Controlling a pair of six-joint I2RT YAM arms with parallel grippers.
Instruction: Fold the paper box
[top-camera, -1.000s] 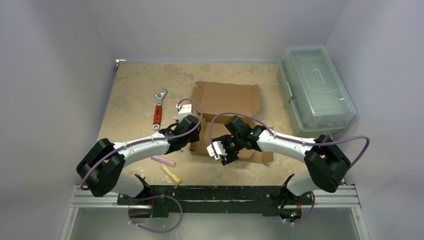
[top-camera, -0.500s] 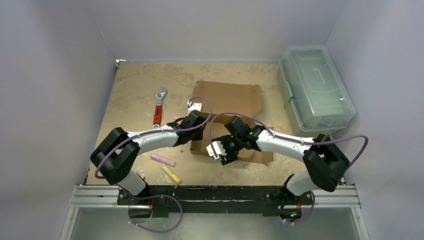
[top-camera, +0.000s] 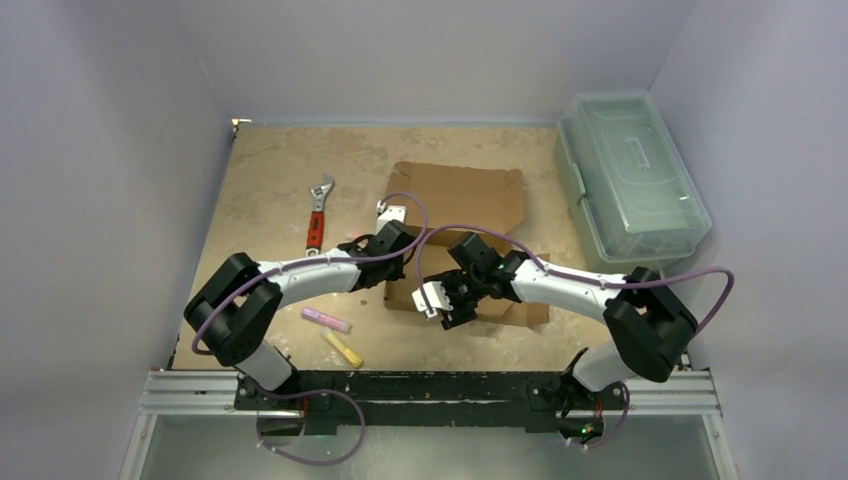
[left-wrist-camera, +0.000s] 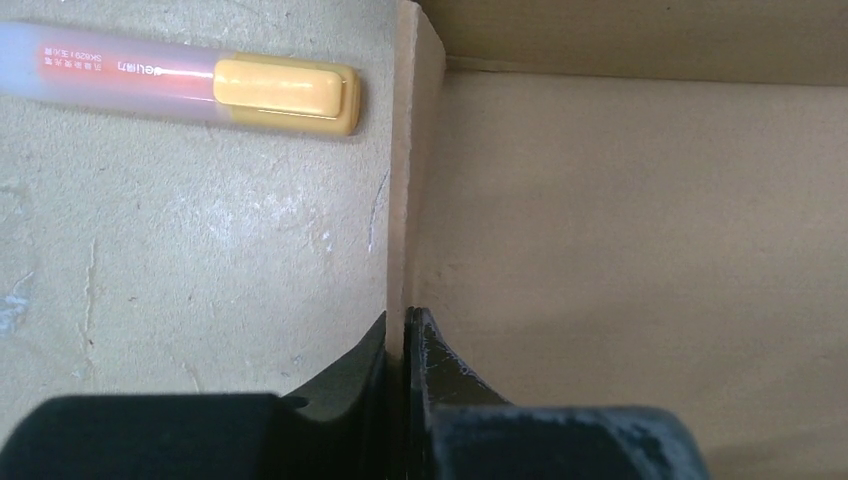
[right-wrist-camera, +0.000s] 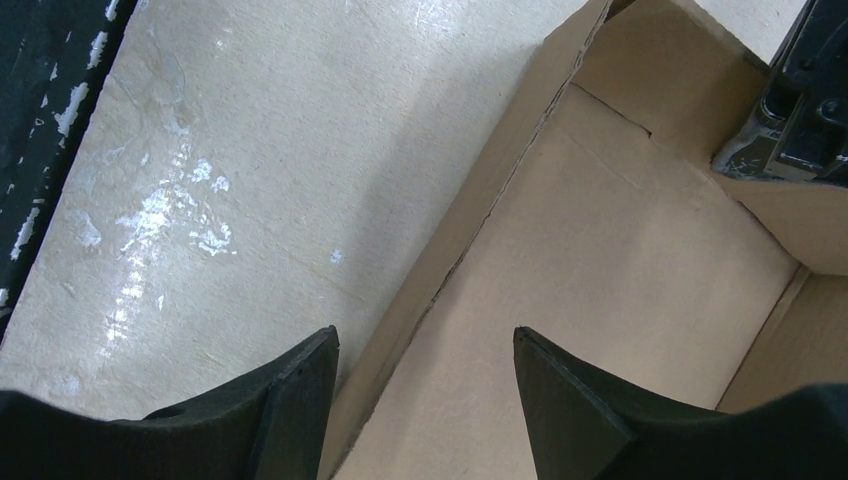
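Left hand (left-wrist-camera: 405, 325) pinching paper box (left-wrist-camera: 620, 250) side wall.

Left gripper (left-wrist-camera: 405, 320) moved toward 3 o'clock over the last second, now pinching box (top-camera: 455, 195) left wall; elbow pulled in; box near-right corner nudged slightly toward 3 o'clock

A lab test booth; plain grey walls (top-camera: 430, 50) enclose the worktable (top-camera: 270, 170).
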